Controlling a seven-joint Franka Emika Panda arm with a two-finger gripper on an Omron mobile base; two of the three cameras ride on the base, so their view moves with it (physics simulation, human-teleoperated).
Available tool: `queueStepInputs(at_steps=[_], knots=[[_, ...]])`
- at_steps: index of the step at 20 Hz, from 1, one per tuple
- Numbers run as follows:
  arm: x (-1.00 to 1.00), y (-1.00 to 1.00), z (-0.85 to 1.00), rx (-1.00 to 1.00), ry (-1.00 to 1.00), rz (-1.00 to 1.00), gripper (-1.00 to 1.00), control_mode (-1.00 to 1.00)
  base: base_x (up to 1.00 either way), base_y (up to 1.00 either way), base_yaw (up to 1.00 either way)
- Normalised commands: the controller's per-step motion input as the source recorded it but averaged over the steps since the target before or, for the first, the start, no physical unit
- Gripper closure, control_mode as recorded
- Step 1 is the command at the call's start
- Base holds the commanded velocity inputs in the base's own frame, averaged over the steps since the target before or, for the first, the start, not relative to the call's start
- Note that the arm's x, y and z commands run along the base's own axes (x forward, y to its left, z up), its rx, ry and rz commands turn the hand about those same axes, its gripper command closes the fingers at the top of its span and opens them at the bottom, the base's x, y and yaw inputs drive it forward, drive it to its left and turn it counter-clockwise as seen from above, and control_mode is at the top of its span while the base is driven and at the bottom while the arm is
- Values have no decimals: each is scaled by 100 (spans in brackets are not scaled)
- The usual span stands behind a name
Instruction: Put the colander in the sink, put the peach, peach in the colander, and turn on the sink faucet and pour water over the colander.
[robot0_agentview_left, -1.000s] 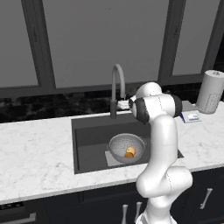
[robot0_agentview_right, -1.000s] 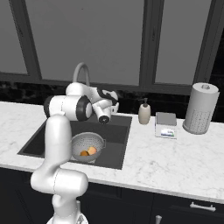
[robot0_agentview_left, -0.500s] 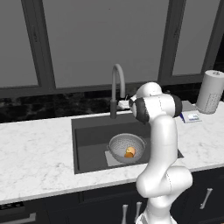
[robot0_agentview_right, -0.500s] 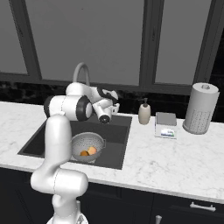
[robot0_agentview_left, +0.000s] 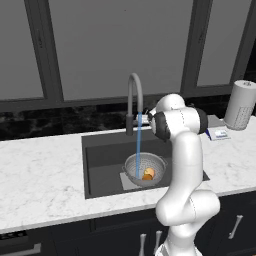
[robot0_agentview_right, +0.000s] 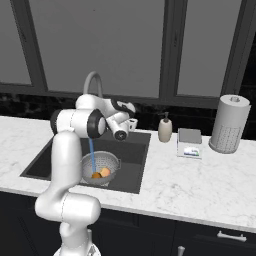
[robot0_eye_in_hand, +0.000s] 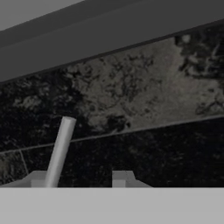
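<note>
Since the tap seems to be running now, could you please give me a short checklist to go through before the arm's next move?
1. Colander sits in the sink: ok.
2. Both peaches in the colander: ok.
3. Water falls from the faucet into the colander: ok.
4. Hand free of the faucet lever: cannot tell; lever shows beside one fingertip.
5. Soap bottle upright, away from the arm: ok.

Sink (robot0_agentview_left: 105, 155), frame centre, set in counter (robot0_agentview_left: 40, 180); colander (robot0_agentview_left: 145, 169) on its floor, right of centre, two peaches (robot0_agentview_left: 148, 174) inside; faucet (robot0_agentview_left: 134, 102) behind, water (robot0_agentview_left: 138, 152) falling into colander; paper-towel roll (robot0_agentview_right: 230, 124) far right; soap bottle (robot0_agentview_right: 165, 128) and scale (robot0_agentview_right: 189, 143) between
</note>
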Motion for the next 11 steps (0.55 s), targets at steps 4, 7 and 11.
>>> queueStepInputs(at_steps=[4, 7, 11], knots=[[-2, -76, -18, 0, 2, 0, 100, -100, 0, 0, 0], [-10, -19, -5, -10, 0, -3, 100, -100, 0, 0, 0], [0, -1, 0, 0, 0, 0, 100, -100, 0, 0, 0]])
